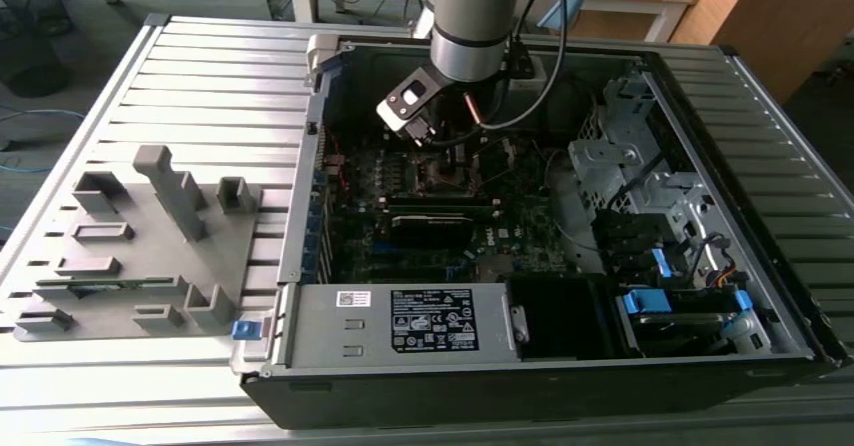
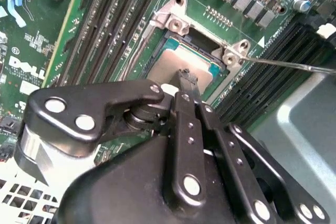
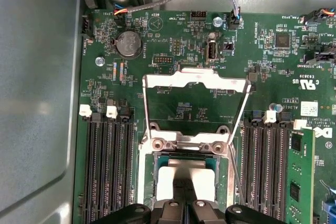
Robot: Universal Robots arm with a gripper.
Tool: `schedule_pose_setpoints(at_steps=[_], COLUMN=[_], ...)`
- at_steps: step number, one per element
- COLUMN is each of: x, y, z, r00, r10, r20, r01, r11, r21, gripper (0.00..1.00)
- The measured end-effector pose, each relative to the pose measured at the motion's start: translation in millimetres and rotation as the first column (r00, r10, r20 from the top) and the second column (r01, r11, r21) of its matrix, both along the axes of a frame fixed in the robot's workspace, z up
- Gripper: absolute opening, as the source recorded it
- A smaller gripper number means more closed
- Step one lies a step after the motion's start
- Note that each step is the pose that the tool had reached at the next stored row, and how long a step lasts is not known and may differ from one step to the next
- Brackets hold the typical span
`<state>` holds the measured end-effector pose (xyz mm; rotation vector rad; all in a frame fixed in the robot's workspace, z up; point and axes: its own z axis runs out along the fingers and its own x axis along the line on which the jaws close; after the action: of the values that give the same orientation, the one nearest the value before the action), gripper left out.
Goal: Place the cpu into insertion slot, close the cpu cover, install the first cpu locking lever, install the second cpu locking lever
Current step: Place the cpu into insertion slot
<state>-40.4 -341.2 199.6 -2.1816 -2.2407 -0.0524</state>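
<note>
The cpu (image 3: 185,170) lies flat in the insertion slot (image 3: 184,144), its dull silver face up; in the second wrist view the cpu (image 2: 167,62) sits inside the silver rim. The cpu cover (image 3: 194,80) stands swung open behind the socket, and green board shows through its window. My gripper (image 2: 185,77) is shut, its tips resting on the cpu's face near one edge, with nothing between them. In the exterior view the gripper (image 1: 430,136) reaches down into the open computer case over the socket. A thin wire locking lever (image 2: 294,66) sticks out free beside the socket.
Long black memory slots (image 3: 107,166) flank the socket on both sides, and a memory stick (image 3: 296,177) stands in one. The case walls, drive cage (image 1: 627,156) and power supply (image 1: 414,321) hem the arm in. A grey fixture tray (image 1: 134,246) lies at the exterior view's left.
</note>
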Motion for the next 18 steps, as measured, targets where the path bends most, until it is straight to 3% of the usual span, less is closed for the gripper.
schedule_pose_setpoints(at_steps=[6, 14, 18], x=[0.0, 0.0, 0.0], y=[0.0, 0.0, 0.1], z=[4.4, 18.5, 19.0], r00=[1.0000, 1.0000, 1.0000], r10=[0.000, 0.000, 0.000], r20=[0.0001, 0.0000, 0.0003], r01=[0.000, 0.000, 0.000], r11=[1.0000, 1.0000, 1.0000], r21=[0.0002, 0.0001, 0.0005], gripper=[0.10, 0.10, 0.10])
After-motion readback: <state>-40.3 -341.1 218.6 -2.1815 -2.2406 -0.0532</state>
